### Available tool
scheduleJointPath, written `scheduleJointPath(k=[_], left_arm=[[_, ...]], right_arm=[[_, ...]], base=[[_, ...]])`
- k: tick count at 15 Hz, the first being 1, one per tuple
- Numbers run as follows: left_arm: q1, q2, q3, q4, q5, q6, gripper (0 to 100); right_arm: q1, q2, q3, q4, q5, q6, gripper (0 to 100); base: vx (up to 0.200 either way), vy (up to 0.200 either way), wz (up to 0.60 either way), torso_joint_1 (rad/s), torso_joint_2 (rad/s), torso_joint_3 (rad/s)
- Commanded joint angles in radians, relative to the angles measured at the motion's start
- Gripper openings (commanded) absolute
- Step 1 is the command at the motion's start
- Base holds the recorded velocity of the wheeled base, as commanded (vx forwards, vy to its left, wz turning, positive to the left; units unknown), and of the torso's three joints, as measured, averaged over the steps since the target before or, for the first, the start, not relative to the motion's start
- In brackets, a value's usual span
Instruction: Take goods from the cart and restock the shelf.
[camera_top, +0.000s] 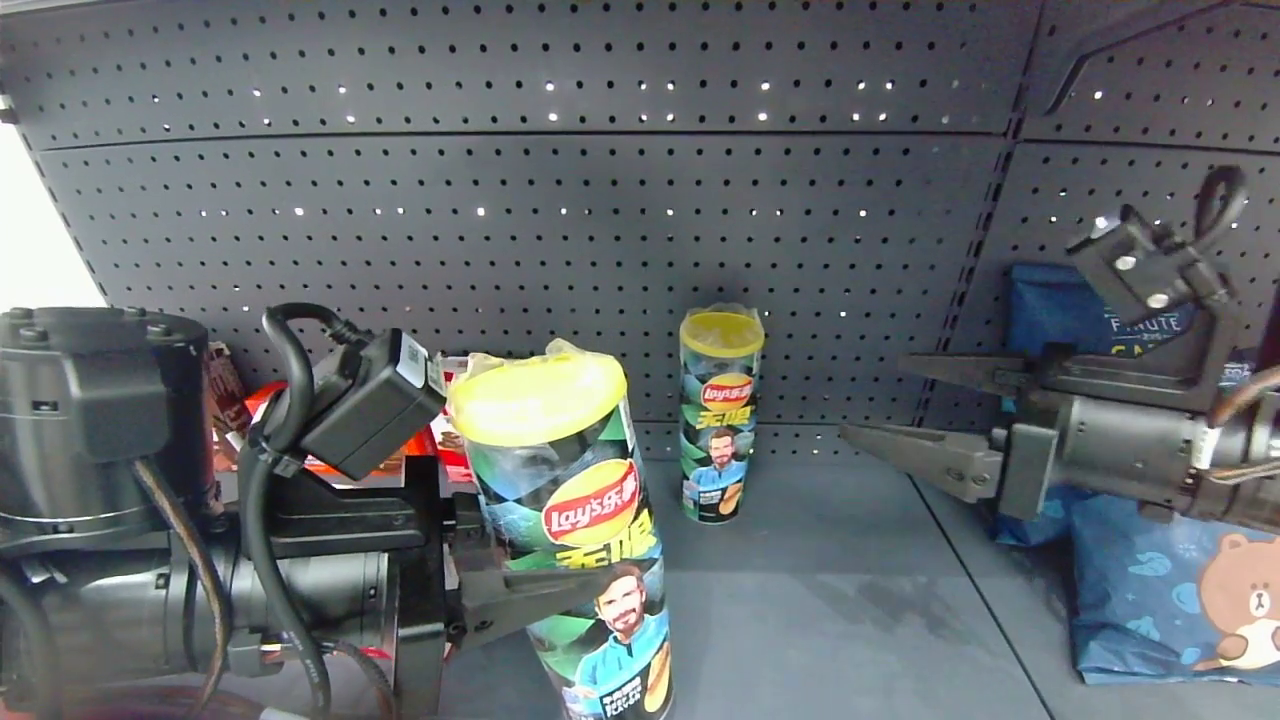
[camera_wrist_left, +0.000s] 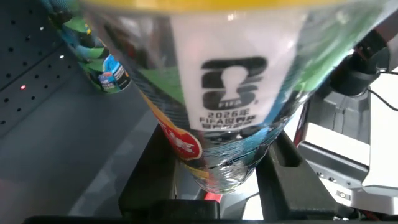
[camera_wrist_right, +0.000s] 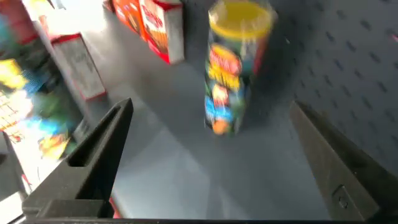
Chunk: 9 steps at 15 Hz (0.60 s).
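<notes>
Yellow-lidded chip canister (camera_top: 560, 530), foil-printed, upright with a slight lean, at the front edge of the shelf (camera_top: 850, 600), left of its middle. It is clamped about mid-height between the fingers of the left gripper (camera_top: 540, 575). Its base runs out of the head view, so whether it rests on the shelf board or hangs just above it cannot be told.

Second chip canister (camera_top: 718, 415), same pattern and lid: stands upright and free near the shelf's rear edge, close to the pegboard back panel (camera_top: 600, 200) and well apart from the held one. Judged as already stocked.

Right gripper (camera_top: 872, 398): fingers spread wide, holding nothing. It hangs level over the shelf's right side and points toward the standing canister.

Red boxes (camera_top: 300, 420): ranged along the rear left of the shelf, behind the left arm.

Blue bags (camera_top: 1150, 590): in the adjoining bay past the shelf's right edge, one printed with a bear.

Status, as a judgement: one canister placed and a second brought to the shelf but not yet released. What remains is to set it down beside the first, open the fingers, and fetch whatever the cart still carries, a quantity that cannot be judged from here.
</notes>
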Motion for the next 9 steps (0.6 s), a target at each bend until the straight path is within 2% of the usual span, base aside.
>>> scheduleJointPath(k=[1, 5, 9], left_arm=[[0.001, 0.002, -0.006, -0.001, -0.002, 0.0, 0], [0.002, 0.002, -0.003, -0.001, -0.003, 0.0, 0], [0.02, 0.002, -0.018, -0.002, -0.003, 0.0, 0]], right_arm=[[-0.071, 0.239, -0.068, -0.152, 0.116, -0.014, 100], [-0.118, 0.365, -0.111, -0.269, 0.299, -0.017, 100], [-0.115, 0.45, -0.149, -0.293, 0.325, -0.017, 100]], base=[[0.0, 0.0, 0.0, 0.0, 0.0, 0.0], [0.0, 0.0, 0.0, 0.0, 0.0, 0.0], [0.0, 0.0, 0.0, 0.0, 0.0, 0.0]])
